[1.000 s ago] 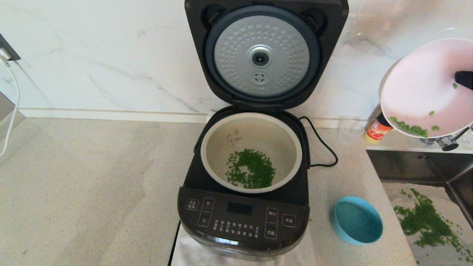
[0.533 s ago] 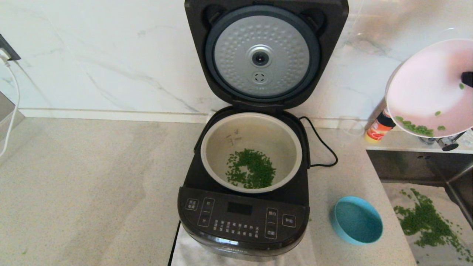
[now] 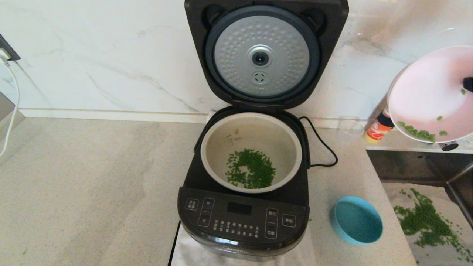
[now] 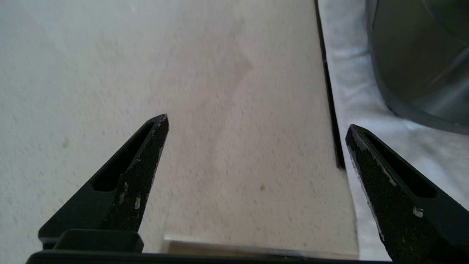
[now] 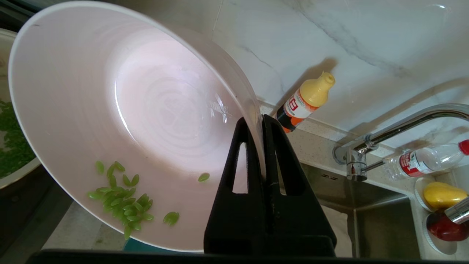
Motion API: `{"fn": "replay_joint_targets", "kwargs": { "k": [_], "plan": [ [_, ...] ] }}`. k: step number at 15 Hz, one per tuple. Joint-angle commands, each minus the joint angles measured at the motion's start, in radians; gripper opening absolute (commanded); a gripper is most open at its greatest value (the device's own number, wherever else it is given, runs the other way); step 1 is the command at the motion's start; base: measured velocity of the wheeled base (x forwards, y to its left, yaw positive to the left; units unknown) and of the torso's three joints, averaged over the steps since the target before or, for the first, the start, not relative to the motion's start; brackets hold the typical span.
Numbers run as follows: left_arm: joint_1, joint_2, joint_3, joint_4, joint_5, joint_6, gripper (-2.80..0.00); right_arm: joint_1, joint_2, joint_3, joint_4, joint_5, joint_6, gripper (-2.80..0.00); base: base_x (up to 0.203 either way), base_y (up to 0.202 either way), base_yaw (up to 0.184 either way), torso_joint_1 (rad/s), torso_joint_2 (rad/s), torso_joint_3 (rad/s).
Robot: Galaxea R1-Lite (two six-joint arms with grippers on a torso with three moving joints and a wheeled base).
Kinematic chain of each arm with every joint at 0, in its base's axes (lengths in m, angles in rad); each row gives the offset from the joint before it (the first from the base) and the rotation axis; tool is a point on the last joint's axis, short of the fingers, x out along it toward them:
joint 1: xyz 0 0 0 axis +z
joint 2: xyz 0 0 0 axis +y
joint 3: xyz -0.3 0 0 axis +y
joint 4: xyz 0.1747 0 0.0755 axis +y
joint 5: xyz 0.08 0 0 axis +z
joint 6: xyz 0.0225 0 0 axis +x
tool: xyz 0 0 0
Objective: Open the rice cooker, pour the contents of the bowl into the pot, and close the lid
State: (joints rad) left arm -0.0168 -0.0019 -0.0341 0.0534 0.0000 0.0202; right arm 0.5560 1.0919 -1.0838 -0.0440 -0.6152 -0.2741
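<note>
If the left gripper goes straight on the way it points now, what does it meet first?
Probably the bare countertop: the open left gripper points at it, with nothing between. The rice cooker lies off to one side.

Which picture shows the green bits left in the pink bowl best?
The right wrist view: the pink bowl fills it, tilted, with the green bits clustered at its low edge, and the right gripper pinching its rim. The head view shows them small at the far right. The left wrist view shows only countertop.

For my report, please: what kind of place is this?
Most likely a home kitchen: a rice cooker stands on a speckled counter, beside a steel sink with a tap.
</note>
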Motion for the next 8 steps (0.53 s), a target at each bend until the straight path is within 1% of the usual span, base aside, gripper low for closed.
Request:
{"fn": "replay_joint_targets", "kwargs": {
  "k": [1, 8],
  "plan": [
    [0.0, 0.002, 0.013, -0.001, 0.0, 0.001, 0.0, -0.002, 0.008, 0.0, 0.0, -0.005, -0.002, -2.8, 0.0, 0.0, 0.0, 0.0, 0.0, 0.0],
    [0.0, 0.002, 0.013, -0.004, -0.003, -0.008, 0.0, -0.027, 0.008, 0.013, 0.003, -0.006, 0.0, -2.8, 0.0, 0.0, 0.0, 0.0, 0.0, 0.0]
  ]
}}
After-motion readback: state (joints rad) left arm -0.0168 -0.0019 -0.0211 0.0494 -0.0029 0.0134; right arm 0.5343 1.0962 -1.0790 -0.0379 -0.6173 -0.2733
